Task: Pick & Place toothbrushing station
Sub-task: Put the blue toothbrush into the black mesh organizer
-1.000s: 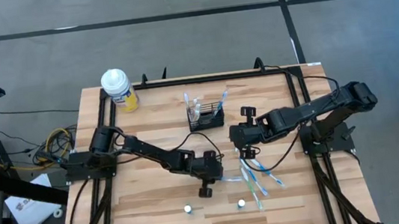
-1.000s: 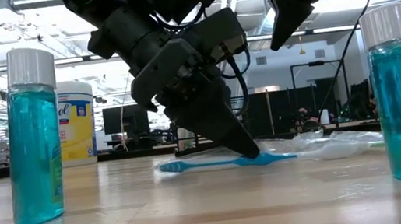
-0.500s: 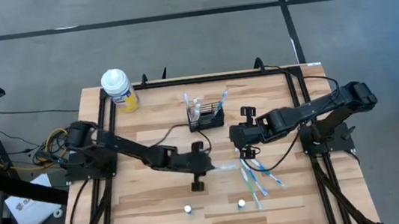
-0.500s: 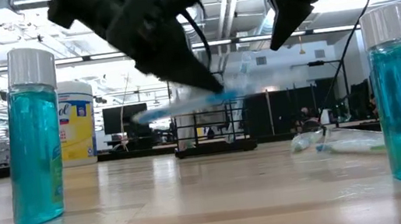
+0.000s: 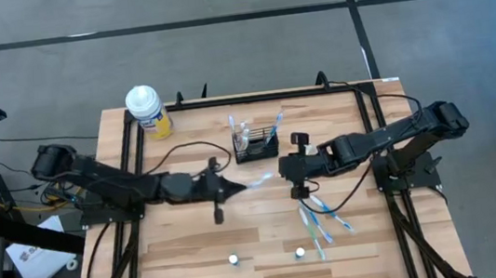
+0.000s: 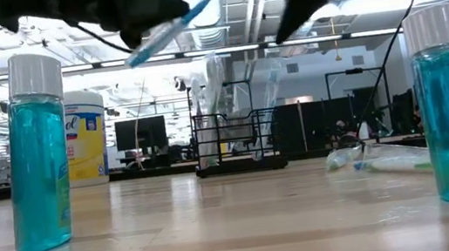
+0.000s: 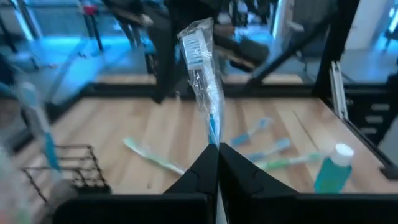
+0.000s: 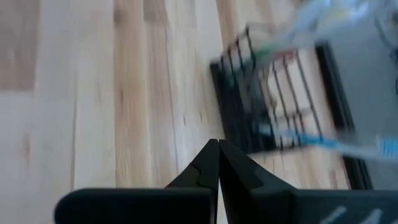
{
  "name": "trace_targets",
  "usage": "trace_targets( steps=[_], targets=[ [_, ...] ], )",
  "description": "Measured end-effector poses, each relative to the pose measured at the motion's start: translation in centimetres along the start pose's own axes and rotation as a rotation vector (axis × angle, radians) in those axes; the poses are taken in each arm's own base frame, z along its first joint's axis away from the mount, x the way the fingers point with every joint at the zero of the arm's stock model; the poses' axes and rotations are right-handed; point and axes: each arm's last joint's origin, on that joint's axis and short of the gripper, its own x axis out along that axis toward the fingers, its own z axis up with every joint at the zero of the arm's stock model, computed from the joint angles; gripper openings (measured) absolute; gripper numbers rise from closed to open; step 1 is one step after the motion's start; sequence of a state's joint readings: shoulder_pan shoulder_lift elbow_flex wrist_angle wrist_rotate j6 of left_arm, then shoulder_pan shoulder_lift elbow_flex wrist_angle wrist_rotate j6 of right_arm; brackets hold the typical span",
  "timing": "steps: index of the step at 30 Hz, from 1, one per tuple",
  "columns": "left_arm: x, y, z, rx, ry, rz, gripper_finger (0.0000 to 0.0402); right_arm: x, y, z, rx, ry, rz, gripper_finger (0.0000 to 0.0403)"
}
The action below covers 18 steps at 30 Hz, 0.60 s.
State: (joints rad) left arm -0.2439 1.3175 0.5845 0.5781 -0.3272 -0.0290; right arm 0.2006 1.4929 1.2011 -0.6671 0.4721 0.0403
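The toothbrushing station [image 5: 258,144], a small black wire holder, stands on the wooden table [image 5: 186,249] at the far middle; it also shows in the low view [image 6: 238,141] and the right wrist view [image 8: 280,99]. My left gripper [image 5: 235,189] hangs above the table's middle, nearly level and shut on a wrapped blue toothbrush [image 7: 205,81]. My right gripper [image 5: 281,166] hovers just right of the holder, slanting down, shut on nothing [image 8: 217,146]. My left gripper pinches the wrapped toothbrush between its two fingers [image 7: 202,171]. The brush lies roughly along the fingers. Its clear-wrapped end [image 7: 198,37] sticks out ahead, and the blue end [image 6: 137,57] shows below the gripper in the low view. It is lifted clear of the table and tilted.
Several more toothbrushes [image 5: 318,220] lie on the table to the right of middle. Two blue bottles [image 5: 234,260] [image 5: 299,253] stand near the front edge. A yellow white-capped bottle [image 5: 147,111] stands at the far left corner.
My left gripper has risen from the table with the wrapped toothbrush and drawn back toward the table's left and far side, tipping from steeply downward to nearly level. The toothbrush, lying on the table a second ago, is now lifted clear.
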Motion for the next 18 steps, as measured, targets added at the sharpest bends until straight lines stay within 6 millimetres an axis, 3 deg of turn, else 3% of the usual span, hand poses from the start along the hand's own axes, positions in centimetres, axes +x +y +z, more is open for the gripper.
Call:
trace_targets(
  steps=[7,18],
  targets=[
    [-2.0,0.8,1.2,0.047,-0.139,0.061,0.0,-0.3,0.0,2.3,0.035,-0.22,0.001,0.0],
    [-2.7,0.9,2.7,0.135,-0.249,0.08,0.0,-0.9,-0.3,4.6,0.004,-0.465,0.093,0.0]
  ],
)
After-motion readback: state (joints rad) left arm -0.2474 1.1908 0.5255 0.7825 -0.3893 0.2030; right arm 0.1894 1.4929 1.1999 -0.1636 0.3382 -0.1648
